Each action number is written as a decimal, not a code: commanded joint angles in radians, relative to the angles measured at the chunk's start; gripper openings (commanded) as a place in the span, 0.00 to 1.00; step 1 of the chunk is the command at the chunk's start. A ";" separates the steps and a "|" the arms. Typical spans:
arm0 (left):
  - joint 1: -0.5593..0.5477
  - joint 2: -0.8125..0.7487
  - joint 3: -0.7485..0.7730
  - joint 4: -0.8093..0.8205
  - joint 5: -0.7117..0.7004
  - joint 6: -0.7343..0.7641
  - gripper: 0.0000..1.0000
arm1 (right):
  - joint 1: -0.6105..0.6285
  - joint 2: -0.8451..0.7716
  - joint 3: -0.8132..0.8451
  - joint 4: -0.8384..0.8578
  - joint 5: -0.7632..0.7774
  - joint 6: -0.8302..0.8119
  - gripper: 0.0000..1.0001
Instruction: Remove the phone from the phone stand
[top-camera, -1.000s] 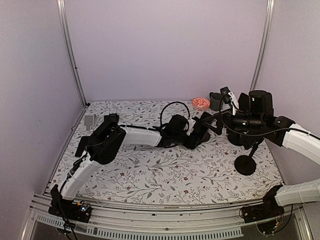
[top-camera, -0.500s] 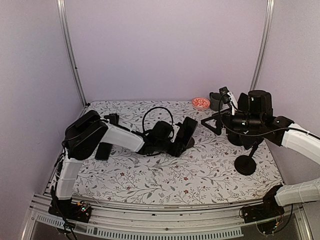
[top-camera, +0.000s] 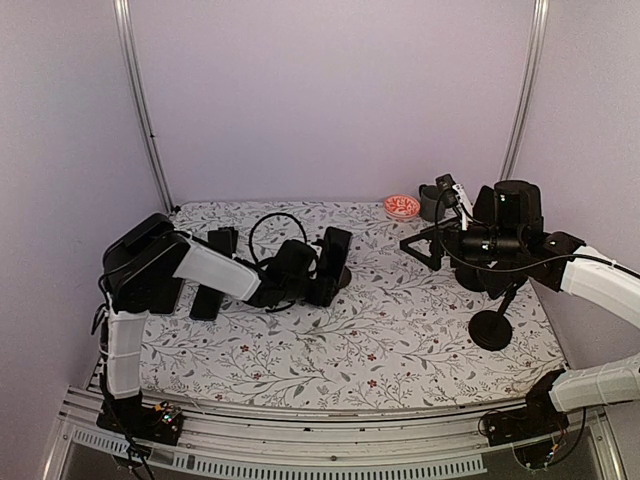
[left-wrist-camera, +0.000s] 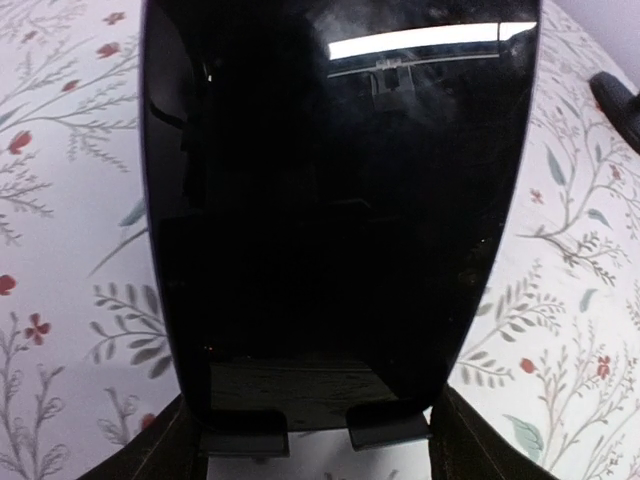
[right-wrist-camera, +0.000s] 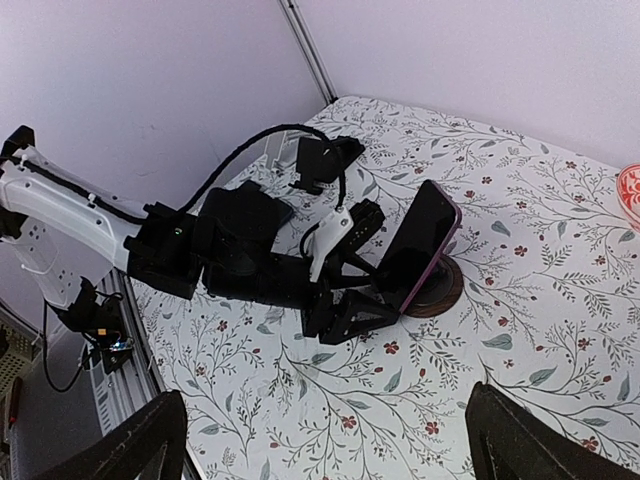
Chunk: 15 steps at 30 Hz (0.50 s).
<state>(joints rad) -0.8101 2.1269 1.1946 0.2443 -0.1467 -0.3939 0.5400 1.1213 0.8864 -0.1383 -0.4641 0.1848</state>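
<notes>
**Figure. Phone removal, grasp stage.** The slim black glass-fronted phone in a pink-edged case stands tilted near the middle of the floral-patterned bench. Its screen faces the left wrist camera and fills that view.

- **Left arm:** The left fingers are clamped on the phone's lower side edges.
- **Tabs:** Two small grey tabs sit at the bottom edge of the screen. Whether they belong to the fingers or to a cradle cannot be told.
- **Disc:** A flat round brown disc lies on the bench just behind the phone's lower end. It is judged likely to be the foot of the stand. Whether phone and disc touch is not visible.
- **Right arm:** The right fingers stand wide apart with nothing between them, well to the right of the phone.
- **Post:** A black post on a round black foot stands beneath the right arm, its top hidden.

**Progress:** The grasp appears made. Separation is not confirmed, since the disc lies so close beneath the phone. What seems left is to raise the phone clear of the disc and lay it on open bench.
</notes>
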 joint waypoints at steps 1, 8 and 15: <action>0.090 -0.038 -0.021 -0.094 -0.139 -0.060 0.43 | -0.006 0.007 -0.005 0.026 -0.013 0.008 0.99; 0.168 -0.042 0.001 -0.163 -0.151 -0.089 0.42 | -0.006 0.010 -0.006 0.026 -0.014 0.007 1.00; 0.232 -0.027 0.057 -0.217 -0.144 -0.101 0.42 | -0.005 0.014 -0.005 0.029 -0.015 0.010 1.00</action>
<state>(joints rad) -0.6327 2.1036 1.2182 0.1238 -0.2237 -0.4789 0.5400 1.1236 0.8864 -0.1329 -0.4667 0.1875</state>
